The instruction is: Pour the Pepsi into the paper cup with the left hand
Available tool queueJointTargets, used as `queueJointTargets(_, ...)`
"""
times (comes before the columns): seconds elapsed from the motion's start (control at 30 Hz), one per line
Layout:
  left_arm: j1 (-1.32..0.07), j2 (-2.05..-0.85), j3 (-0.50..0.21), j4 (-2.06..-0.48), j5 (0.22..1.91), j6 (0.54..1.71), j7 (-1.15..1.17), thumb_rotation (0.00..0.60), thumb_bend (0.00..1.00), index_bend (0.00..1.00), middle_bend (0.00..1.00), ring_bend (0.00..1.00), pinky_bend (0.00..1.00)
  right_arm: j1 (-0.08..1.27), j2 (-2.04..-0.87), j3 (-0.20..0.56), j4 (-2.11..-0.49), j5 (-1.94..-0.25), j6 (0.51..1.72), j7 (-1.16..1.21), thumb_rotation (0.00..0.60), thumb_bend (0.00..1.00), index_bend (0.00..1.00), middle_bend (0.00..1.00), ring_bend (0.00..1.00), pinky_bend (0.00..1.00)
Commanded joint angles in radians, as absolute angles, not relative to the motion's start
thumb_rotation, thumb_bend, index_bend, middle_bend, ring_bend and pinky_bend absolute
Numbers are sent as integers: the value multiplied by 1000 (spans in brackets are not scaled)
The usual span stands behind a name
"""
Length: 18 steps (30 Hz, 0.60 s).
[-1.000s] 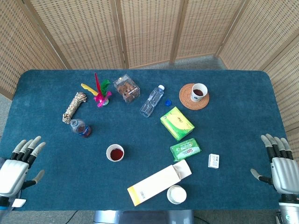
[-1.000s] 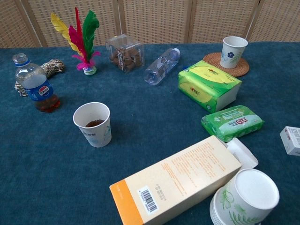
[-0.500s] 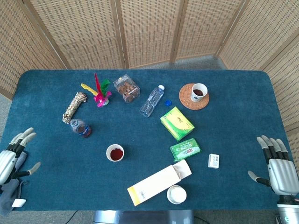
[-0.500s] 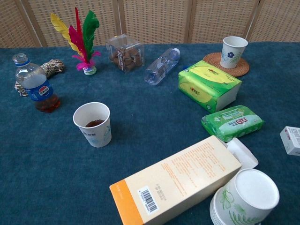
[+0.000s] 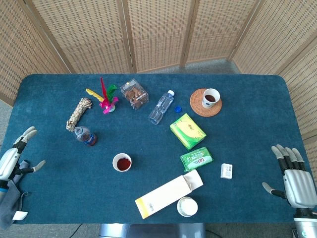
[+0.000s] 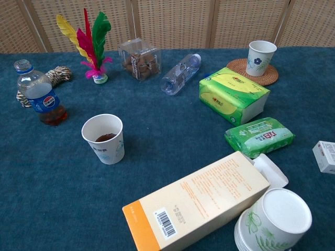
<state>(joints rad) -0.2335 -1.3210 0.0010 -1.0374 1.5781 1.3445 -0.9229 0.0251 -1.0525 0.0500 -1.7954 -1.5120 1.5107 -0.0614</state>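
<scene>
Fingers on the left hand (image 5: pixel 11 159) are spreading apart at the left edge of the head view, holding nothing, and the right hand (image 5: pixel 295 173) at the lower right edge is likewise splaying its fingers over the blue felt-like table (image 5: pixel 247 124), empty. Neither hand is showing in the chest view. The Pepsi bottle (image 6: pixel 40 94) is standing upright at the left of the chest view, uncapped, clear plastic with a blue label bearing the round red, white and blue logo, a little dark liquid sitting in its base. Right of it and lower in the frame, apart from it, the paper cup (image 6: pixel 104 138) is standing with dark liquid in its bottom and a faint blue print on its side. A long cardboard carton (image 6: pixel 199 200) with an orange end and a barcode is lying flat at lower centre, its flap open, touching a stack of white cups (image 6: pixel 275 219) with green leaf print. A glossy green tissue pack (image 6: pixel 259 136) is carrying red characters too small to read. A second floral cup (image 6: pixel 260 57) is resting on a round woven coaster (image 6: pixel 273 75) at upper right.
</scene>
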Motion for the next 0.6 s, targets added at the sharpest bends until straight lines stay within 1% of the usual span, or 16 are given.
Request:
queueJointTargets(0.03, -258, -1341, -8, -1015, 1565, 1311, -936, 600, 312, 0, 0, 0, 0, 25, -1052, 50, -1796, -1512, 1511, -60, 600, 90, 0, 0, 0, 0)
queueJointTargets(0.6, -356, -1408, -28, -988, 1541, 1194, -915, 600, 312, 0, 0, 0, 0, 27, -1046, 46, -1798, -1513, 1502, -49, 600, 86, 0, 0, 0, 0)
